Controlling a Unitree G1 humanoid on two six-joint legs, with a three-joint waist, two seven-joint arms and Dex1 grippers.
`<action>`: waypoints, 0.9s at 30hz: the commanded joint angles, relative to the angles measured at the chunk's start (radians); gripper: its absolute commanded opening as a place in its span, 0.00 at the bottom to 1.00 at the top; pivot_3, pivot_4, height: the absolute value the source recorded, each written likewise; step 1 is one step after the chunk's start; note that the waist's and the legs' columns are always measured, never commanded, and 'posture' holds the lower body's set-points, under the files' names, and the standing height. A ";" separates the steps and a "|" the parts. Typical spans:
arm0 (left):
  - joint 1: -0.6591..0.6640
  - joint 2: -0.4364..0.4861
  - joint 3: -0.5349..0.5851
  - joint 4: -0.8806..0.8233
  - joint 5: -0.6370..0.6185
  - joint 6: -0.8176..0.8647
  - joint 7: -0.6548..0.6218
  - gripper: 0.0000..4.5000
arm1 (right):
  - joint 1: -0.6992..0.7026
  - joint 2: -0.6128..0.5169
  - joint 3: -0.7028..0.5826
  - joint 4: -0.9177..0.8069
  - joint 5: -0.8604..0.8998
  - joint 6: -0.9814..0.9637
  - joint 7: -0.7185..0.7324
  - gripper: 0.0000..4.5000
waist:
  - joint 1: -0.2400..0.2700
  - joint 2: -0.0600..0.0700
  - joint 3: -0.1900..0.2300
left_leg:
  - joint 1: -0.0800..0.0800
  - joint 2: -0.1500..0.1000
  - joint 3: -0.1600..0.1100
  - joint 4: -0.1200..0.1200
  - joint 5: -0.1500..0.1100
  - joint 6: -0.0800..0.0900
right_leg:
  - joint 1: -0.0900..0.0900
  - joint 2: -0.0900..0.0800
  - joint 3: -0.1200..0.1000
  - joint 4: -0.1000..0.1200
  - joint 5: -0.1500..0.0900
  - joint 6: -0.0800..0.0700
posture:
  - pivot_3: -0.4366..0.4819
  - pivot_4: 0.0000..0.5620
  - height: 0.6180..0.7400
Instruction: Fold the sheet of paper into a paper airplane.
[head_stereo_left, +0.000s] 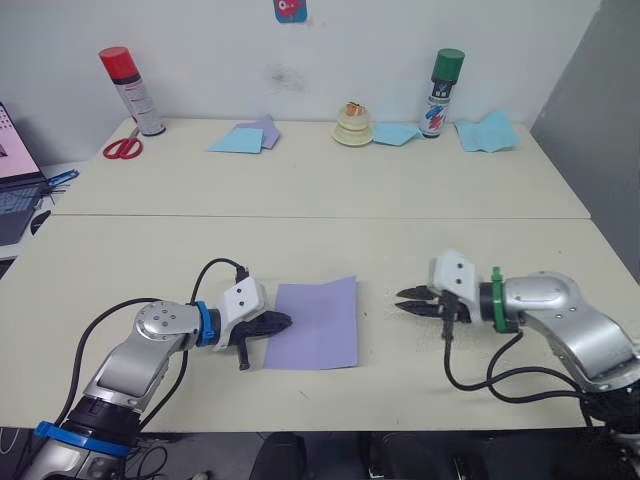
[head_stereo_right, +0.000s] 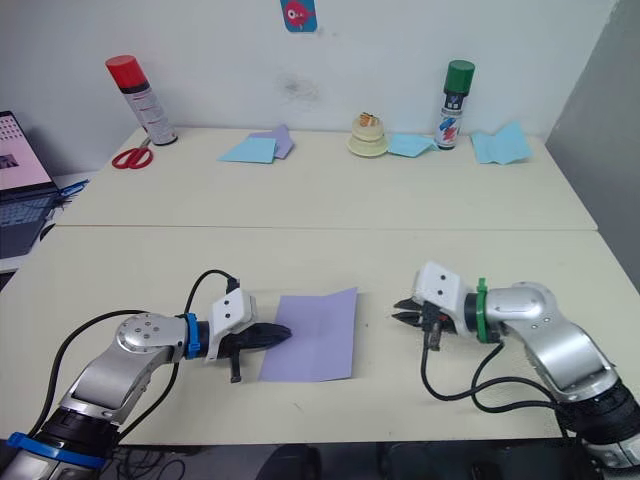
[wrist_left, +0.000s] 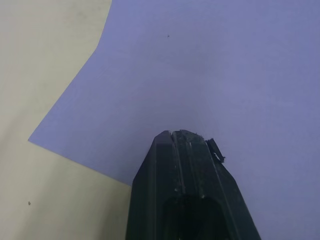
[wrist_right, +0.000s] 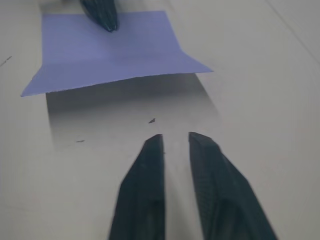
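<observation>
Pressing closed fingertips onto the sheet of paper (head_stereo_left: 315, 323) at its left edge, the left gripper (head_stereo_left: 281, 321) faced the slightly parted right gripper (head_stereo_left: 404, 301) across bare table (head_stereo_left: 300, 240).

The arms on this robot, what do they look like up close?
Silver metal arms with looping black cables. Each ends in a white block and two black pointed fingers: the left gripper sits past a blue ring, the right gripper past a green one.
</observation>
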 joint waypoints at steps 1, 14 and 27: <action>0.026 0.020 -0.020 0.016 0.017 0.089 -0.001 0.00 | -0.031 0.044 0.033 0.000 -0.030 0.038 -0.037 0.01 | 0.000 0.000 0.000 | 0.000 0.000 0.000 0.000 0.000 0.000 | 0.000 0.000 0.000 0.000 0.000 0.000 | 0.48 0.27 0.88; 0.037 0.040 -0.020 0.000 0.021 0.137 -0.012 0.00 | -0.047 0.217 0.152 0.081 -0.077 -0.054 -0.030 0.01 | -0.002 0.000 -0.002 | 0.001 0.001 0.000 0.000 0.000 0.000 | 0.000 0.001 0.001 0.000 0.000 0.000 | 0.48 0.27 0.88; 0.037 0.034 -0.024 0.012 0.024 0.136 -0.009 0.00 | -0.157 0.402 0.203 0.183 -0.069 -0.043 -0.004 0.01 | -0.002 0.000 -0.003 | 0.002 0.001 0.000 -0.001 0.000 0.000 | 0.000 0.002 0.001 0.001 0.000 0.000 | 0.48 0.27 0.88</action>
